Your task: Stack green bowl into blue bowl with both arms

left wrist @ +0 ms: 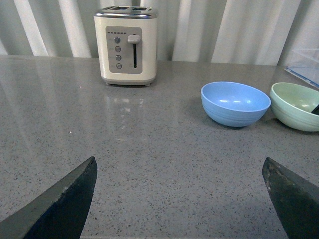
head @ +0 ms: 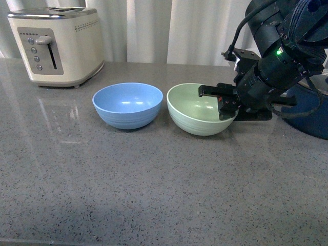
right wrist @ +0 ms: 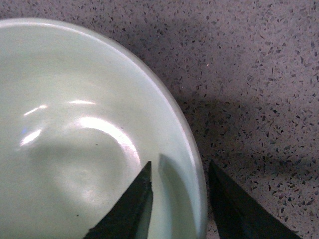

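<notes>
bowls sit side by side on the speckled grey counter (head: pixel 154 195), both upright, close together but not touching. the right gripper (head: pixel 214 103) reaches in at the green bowl (head: pixel 192 115) and straddles the side of its rim facing the arm: one finger (right wrist: pixel 129 209) hangs inside the bowl, the other (right wrist: pixel 239 209) sits outside just against the wall. it has not clamped down; a sliver of pale green shows between the inner finger and the rim, so the jaws stand open around the edge. the blue bowl (head: pixel 127 105) rests just past the green one, on the side away from this gripper. further off the same way, a cream toaster (head: pixel 56 43) stands by the pale curtain (head: pixel 169 31). behind the right gripper, beside its arm, part of a dark blue pot (head: pixel 312 115) shows. the left gripper (left wrist: pixel 178 160) hangs low over bare counter with its jaws spread wide, gripping nothing, both bowls and the toaster well ahead of it.
</notes>
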Action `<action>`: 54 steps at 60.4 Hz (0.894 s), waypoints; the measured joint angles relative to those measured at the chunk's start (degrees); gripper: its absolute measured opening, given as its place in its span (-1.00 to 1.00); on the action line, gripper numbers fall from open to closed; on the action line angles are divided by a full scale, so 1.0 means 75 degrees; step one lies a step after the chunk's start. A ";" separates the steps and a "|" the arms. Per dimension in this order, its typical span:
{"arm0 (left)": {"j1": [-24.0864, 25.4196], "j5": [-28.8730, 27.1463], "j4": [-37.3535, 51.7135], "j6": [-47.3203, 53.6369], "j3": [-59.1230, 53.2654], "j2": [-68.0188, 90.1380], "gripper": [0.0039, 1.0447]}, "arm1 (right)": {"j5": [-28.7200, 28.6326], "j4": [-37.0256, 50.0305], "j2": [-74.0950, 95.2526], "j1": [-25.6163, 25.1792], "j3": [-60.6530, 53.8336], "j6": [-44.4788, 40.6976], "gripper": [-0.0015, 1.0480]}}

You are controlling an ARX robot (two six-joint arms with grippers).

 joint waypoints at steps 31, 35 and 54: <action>0.0000 0.0003 0.0000 0.0000 0.0000 0.0000 0.87 | -0.0052 -0.0114 -0.0775 -0.0061 -0.0099 -0.0388 -0.97; 0.0000 0.0000 0.0000 0.0000 0.0000 0.0000 0.87 | -0.0111 -0.0207 -0.0868 -0.0009 -0.0012 -0.0399 -0.97; 0.0000 0.0000 0.0000 0.0000 0.0000 0.0000 0.87 | -0.0402 -0.0600 -0.0912 0.0557 0.1046 -0.0533 -0.97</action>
